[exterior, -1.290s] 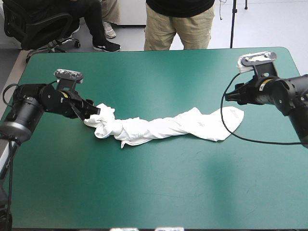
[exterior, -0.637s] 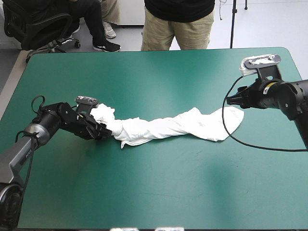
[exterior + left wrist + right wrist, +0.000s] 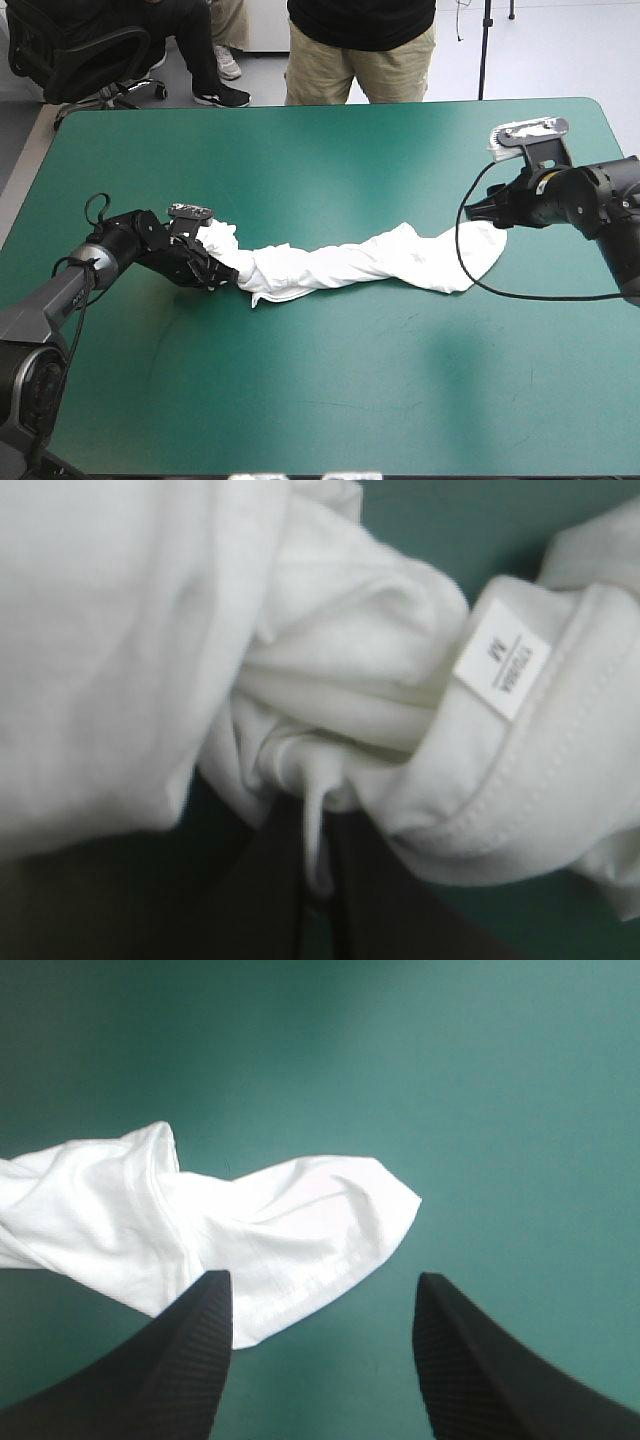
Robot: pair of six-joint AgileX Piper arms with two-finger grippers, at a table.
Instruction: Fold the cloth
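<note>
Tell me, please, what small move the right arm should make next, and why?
Probably ease the right hand down onto the free end of the T-shirt and shut on it. Its fingers stand open, that white corner just ahead of them on the table, ungripped, while the left hand is shut on the opposite end. Holding both ends should let the twisted T-shirt be spread.
</note>
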